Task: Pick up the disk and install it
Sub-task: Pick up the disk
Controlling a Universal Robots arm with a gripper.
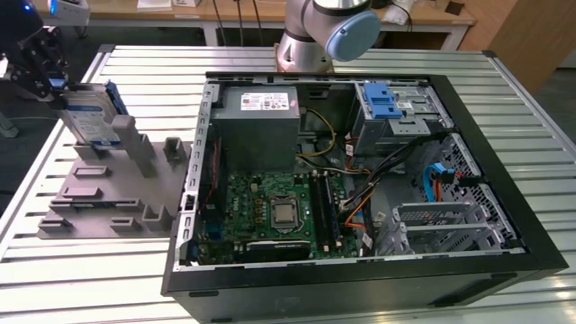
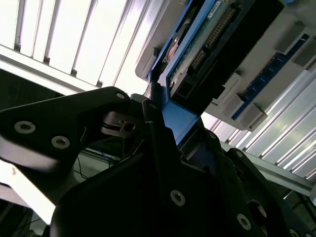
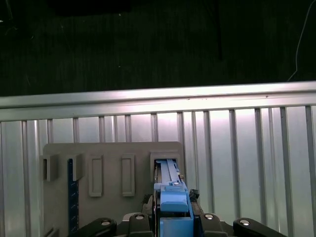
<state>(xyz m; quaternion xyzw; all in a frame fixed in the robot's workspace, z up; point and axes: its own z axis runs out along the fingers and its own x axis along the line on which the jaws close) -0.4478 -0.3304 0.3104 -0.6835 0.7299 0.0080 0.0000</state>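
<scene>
Slats of silver table (image 1: 504, 88), wooden desks (image 1: 225, 13) behind; I see the claw (image 1: 56, 84) clamped on the disk (image 1: 90, 118), silver, blue-framed, upright at the grey fixture (image 1: 108, 189).

The fixture (image 1: 99, 196) is lying beside the computer case (image 1: 360, 287) on the table (image 1: 72, 277). The disk (image 1: 88, 121) is seemingly standing at the fixture's far edge.

slatted metal table (image 1: 90, 283) | grey holder block (image 1: 99, 196) | open computer case (image 1: 342, 290)
</scene>
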